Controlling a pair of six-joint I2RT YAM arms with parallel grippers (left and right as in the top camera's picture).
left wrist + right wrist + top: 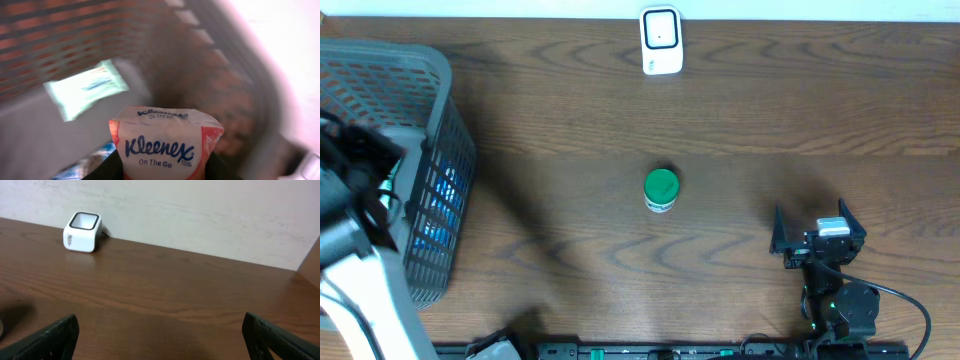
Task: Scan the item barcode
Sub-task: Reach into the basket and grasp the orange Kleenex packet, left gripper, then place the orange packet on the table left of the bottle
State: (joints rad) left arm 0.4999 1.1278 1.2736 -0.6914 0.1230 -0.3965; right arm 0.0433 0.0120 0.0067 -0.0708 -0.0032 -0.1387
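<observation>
I have the left arm [345,215] raised above the grey mesh basket [445,75] at the desk's left end. On the left wrist view its jaws are pinched on the lower sides of a Kleenex On The Go tissue pack [165,145]. The pack is held between them above the basket, label facing the camera. Behind it, on the basket floor, lies a pale green flat pack [85,90]; the picture is blurred there, so I cannot read it. The right jaws are spread wide with nothing between them, low over the desk [570,120] near its front right. The white barcode scanner [661,41] sits at the middle of the far edge. A green-lidded jar [661,189] stands mid-desk, well apart from the scanner.
</observation>
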